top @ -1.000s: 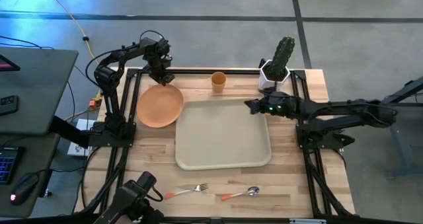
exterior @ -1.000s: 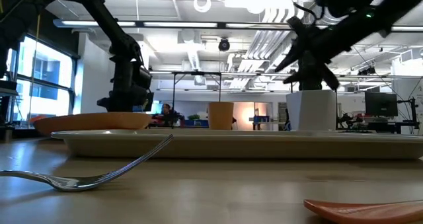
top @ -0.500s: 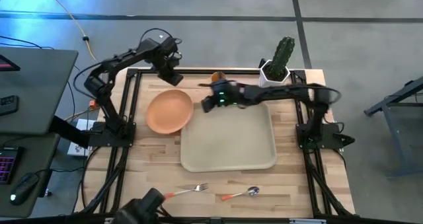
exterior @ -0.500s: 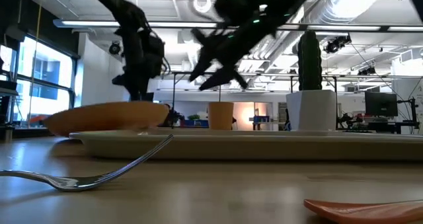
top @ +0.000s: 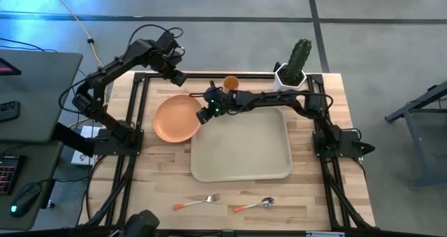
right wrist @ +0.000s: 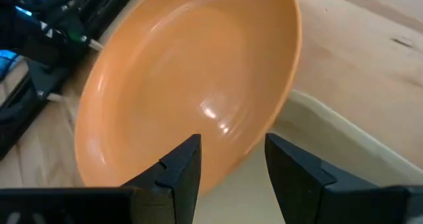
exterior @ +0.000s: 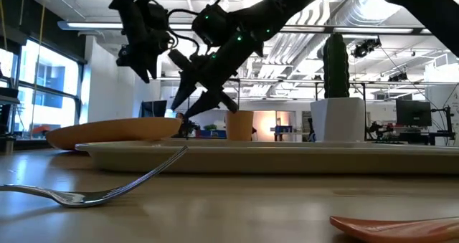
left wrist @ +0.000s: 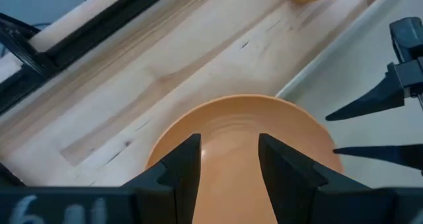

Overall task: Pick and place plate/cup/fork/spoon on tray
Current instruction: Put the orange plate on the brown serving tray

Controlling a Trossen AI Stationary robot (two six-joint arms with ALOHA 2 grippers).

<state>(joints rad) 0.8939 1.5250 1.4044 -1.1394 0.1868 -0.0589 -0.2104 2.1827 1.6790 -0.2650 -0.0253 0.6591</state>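
Note:
The orange plate (top: 174,118) lies left of the beige tray (top: 241,149), with its right edge on the tray's left rim (right wrist: 317,115). My right gripper (top: 203,115) is open and low at that edge, with one finger on either side of the plate's rim (right wrist: 268,128). My left gripper (top: 174,76) is open and empty, raised above the plate's far side (left wrist: 231,121). The orange cup (top: 230,84) stands behind the tray. The fork (top: 197,200) and the spoon (top: 255,205) lie near the table's front edge. My right gripper's fingers (right wrist: 178,168) stand astride the plate's right rim, coming slanting down from the table's right. I cannot tell whether they touch it.
A white pot with a cactus (top: 292,70) stands at the table's far right, behind the tray's corner. The black frame rails (top: 136,111) run along the table's left and right sides. Bare wood (top: 160,167) lies between the plate and the fork.
My left gripper has pushed the plate toward the table's right, then risen off it toward the far edge. The plate has slid right, so its right edge now rests on the tray's rim. My right gripper has swept from the tray's far right corner leftward and down to the plate's right edge.

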